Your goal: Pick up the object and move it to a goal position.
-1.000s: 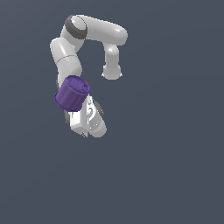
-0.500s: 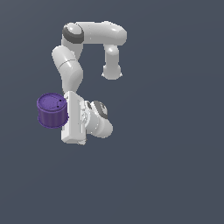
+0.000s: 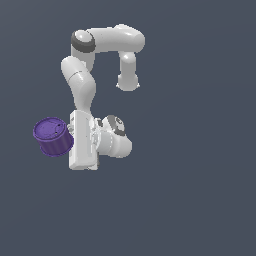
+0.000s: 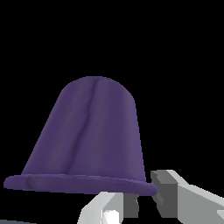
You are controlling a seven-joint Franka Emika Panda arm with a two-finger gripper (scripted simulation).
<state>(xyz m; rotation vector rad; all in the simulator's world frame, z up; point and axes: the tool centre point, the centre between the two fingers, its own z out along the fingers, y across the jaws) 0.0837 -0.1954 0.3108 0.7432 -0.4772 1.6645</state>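
Purple and cup-like, the object (image 3: 53, 136) sat at the fingers' end of the gripper (image 3: 70, 137), against the white hand block on the exterior view's left. In the wrist view the object (image 4: 87, 142) filled about a quarter of the picture, its flared rim lying just beside the grey fingers (image 4: 175, 188), which showed only in part below it. Whether the fingers pinched the rim or merely lay against it could not be told, though the object hung with nothing else under it.

No tabletop showed anywhere. The exterior view gave only a flat, dark grey-blue ground on every side, with no edge, wall or other thing in it; the wrist view showed black behind the object. Open space lay all around the object and the hand.

The object's flat round end faced up and toward the exterior view's left, so its long axis was tilted, running from that end down toward the hand. The arm (image 3: 80, 82) rose above the hand and bent over to the exterior view's right.
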